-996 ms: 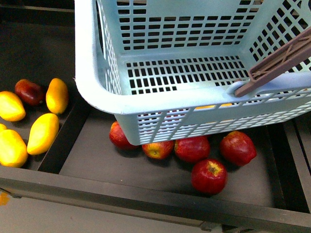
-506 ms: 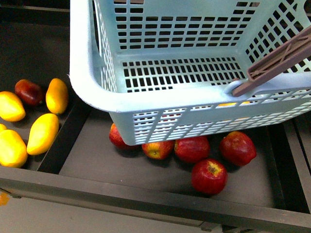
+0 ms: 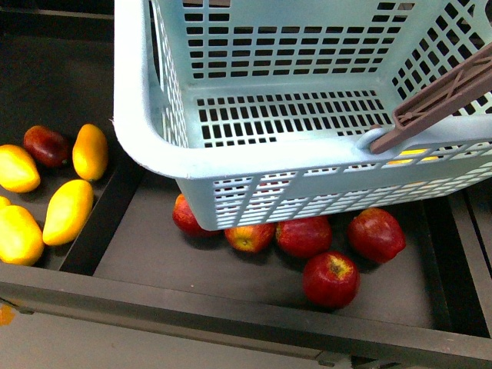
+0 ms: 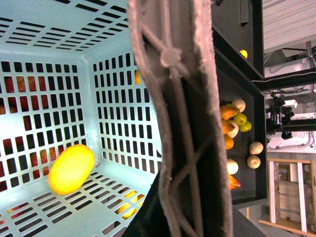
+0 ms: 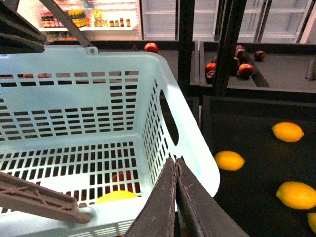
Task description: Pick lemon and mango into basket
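Basket (image 3: 146, 138) in front view hangs tilted over red apples (image 3: 330, 278); mango (image 3: 68, 210) lies in left bin, long axis near-left to far-right. Pinch across narrow middle.
Left wrist: brown handle (image 4: 182, 123) fills view, left gripper's state unreadable; probable lemon (image 4: 70, 169) lies diagonal on basket floor.
Right wrist: right gripper (image 5: 175, 165) pressed together, empty, beside rim.

Facing forward, you have the basket (image 3: 154, 154) over the rear of the middle compartment (image 3: 154, 261), with its near wall above the apples (image 3: 330, 278). Five apples lie on that compartment's floor. Four sit in a row along the basket's near edge, partly under it, and one sits in front of them toward the right. Left of the divider (image 3: 104, 215), loose fruits (image 3: 68, 211) cluster in the left compartment. Inside the basket, a single fruit (image 4: 71, 169) lies on the floor near a corner. The handle (image 3: 446, 96) rests across the basket's right rim.
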`<state>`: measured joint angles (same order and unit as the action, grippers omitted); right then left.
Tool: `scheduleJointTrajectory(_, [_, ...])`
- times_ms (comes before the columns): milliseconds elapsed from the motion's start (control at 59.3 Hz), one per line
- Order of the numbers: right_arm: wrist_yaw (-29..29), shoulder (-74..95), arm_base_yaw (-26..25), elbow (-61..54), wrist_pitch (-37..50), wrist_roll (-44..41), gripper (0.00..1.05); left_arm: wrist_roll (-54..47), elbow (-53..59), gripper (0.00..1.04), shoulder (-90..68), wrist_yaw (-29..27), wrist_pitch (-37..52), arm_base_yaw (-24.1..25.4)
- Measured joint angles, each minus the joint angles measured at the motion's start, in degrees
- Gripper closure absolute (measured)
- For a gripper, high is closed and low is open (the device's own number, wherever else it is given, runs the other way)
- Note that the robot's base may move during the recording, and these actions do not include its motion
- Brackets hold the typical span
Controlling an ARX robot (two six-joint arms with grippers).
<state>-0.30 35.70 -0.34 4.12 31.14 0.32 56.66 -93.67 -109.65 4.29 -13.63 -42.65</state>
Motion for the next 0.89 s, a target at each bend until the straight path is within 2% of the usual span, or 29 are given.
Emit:
scheduleJointTrajectory(203, [0.15,-6.08,0.11,-1.73,-4.42,0.0,1.03,0.11,0.0,1.0,0.0,0.17,0.0,0.02])
scheduleJointTrajectory(253, [0.17,-6.84,0.13,-3.1,-2.99,-0.09,1.02,0.04,0.0,1.0,0.0,0.09,0.0,0.02])
scheduleJointTrajectory(321, [0.28,-6.93,0.13,-3.1,-2.62,-0.11,0.86,0.09,-0.02,1.0,0.0,0.04,0.0,0.02])
scheduleJointTrajectory(456, [0.31,-6.95,0.13,-3.1,-2.6,-0.11,0.66,0.09,0.0,1.0,0.0,0.02,0.0,0.02])
scheduleJointTrajectory(608, [0.31,-6.95,0.13,-3.1,-2.6,-0.11,0.33,0.07,0.0,1.0,0.0,0.09,0.0,0.02])
scheduleJointTrajectory(726, [0.28,-6.95,0.13,-3.1,-2.6,-0.11,0.14,0.04,0.0,1.0,0.0,0.04,0.0,0.02])
scheduleJointTrajectory(776, [0.35,-6.95,0.13,-3.1,-2.6,-0.09,0.07,0.07,0.0,1.0,0.0,0.04,0.0,0.02])
scheduleJointTrajectory(894, [0.52,-6.95,0.13,-3.1,-2.6,-0.09,0.09,-0.04,0.0,1.0,0.0,0.2,0.0,-0.59])
